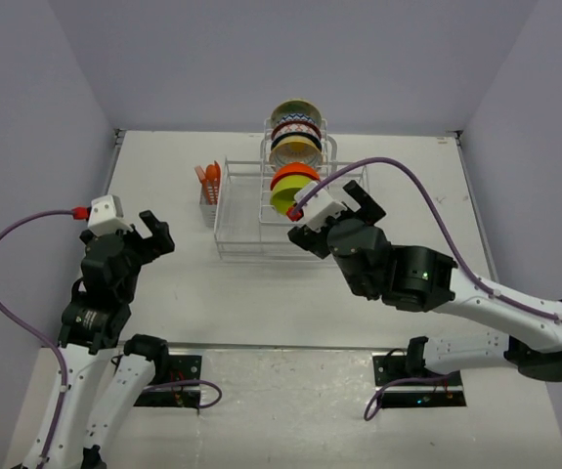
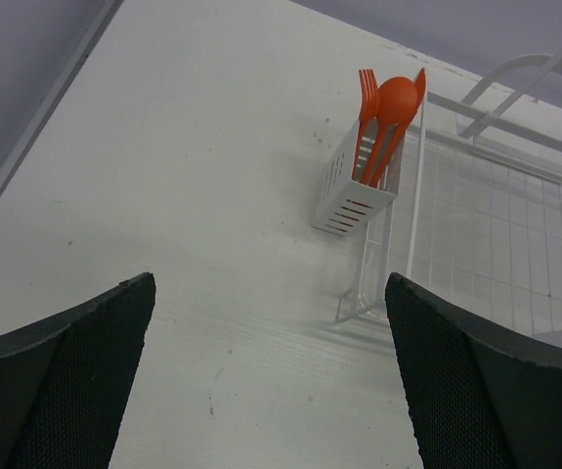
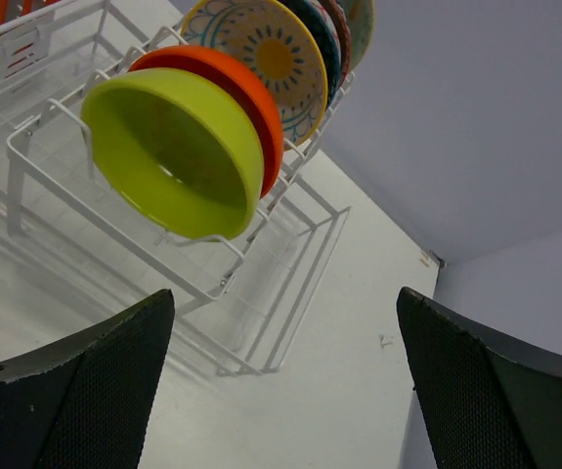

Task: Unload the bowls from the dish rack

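The white wire dish rack (image 1: 230,233) stands at the table's far middle. Its tall central row holds six bowls on edge: lime-green (image 1: 284,202) nearest, then orange (image 1: 294,177), cream (image 1: 294,149), two dark patterned (image 1: 295,130) and pale teal (image 1: 295,109). In the right wrist view the lime-green bowl (image 3: 168,156) is up left, with the orange bowl (image 3: 253,93), the cream flower bowl (image 3: 261,49), the two dark bowls (image 3: 321,24) and the teal bowl (image 3: 360,24) behind it. My right gripper (image 1: 363,198) (image 3: 285,303) is open and empty, just right of the rack's near end. My left gripper (image 1: 158,233) (image 2: 269,293) is open and empty, left of the rack.
A white cutlery holder (image 2: 344,191) with orange utensils (image 2: 388,107) hangs on the rack's left side (image 1: 208,191). The rack's flat wire floor (image 2: 496,225) lies right of it. Walls close the table on the left, back and right.
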`<state>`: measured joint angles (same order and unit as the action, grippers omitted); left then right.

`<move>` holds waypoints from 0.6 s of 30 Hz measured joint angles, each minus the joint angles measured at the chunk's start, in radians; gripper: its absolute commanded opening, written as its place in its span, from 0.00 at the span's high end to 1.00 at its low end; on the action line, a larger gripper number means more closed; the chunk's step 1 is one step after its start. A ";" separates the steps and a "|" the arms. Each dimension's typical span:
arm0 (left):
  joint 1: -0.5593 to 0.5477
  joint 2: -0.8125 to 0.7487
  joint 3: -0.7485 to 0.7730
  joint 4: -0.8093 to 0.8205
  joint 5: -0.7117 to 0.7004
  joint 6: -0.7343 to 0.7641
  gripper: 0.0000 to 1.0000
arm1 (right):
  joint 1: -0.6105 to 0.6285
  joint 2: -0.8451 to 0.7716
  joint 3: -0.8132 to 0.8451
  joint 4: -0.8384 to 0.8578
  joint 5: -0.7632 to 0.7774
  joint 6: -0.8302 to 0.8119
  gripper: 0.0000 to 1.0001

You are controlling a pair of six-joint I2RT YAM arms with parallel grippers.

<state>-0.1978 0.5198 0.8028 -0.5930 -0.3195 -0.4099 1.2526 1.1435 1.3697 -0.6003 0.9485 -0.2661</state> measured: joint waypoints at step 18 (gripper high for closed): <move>-0.008 -0.003 -0.005 0.000 0.003 0.000 0.00 | -0.092 -0.012 -0.144 0.224 -0.253 -0.296 0.32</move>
<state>-0.2054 0.5163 0.7982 -0.5930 -0.3168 -0.4099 1.1610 1.1316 1.2259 -0.3767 0.6952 -0.5621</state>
